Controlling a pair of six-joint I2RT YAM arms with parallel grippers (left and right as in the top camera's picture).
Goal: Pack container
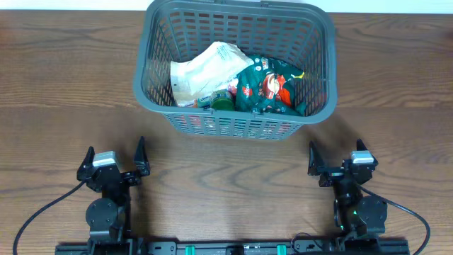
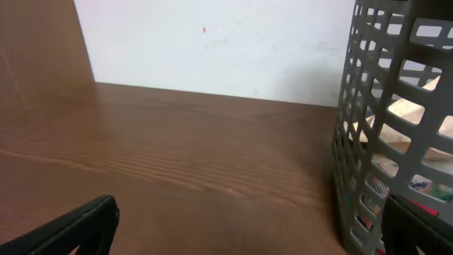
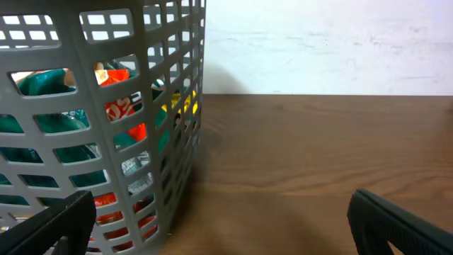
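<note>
A dark-grey slotted plastic basket [image 1: 233, 126] stands at the brown wooden counter's [image 1: 64, 134] far middle. Inside it, a white crumpled bag [image 1: 202, 71] lies left of a green foil packet [image 1: 272, 88].

Large dark-grey plastic lattice basket [image 1: 233, 117], rectangular, rounded corners, thick rim: upright at table's far centre, holding crumpled packets.

A brown wood-grain surface [image 1: 226, 166] carries a large dark-grey slotted plastic basket [image 1: 233, 126], standing ahead of and between the left gripper [image 1: 115, 150] and right gripper [image 1: 336, 149].
</note>
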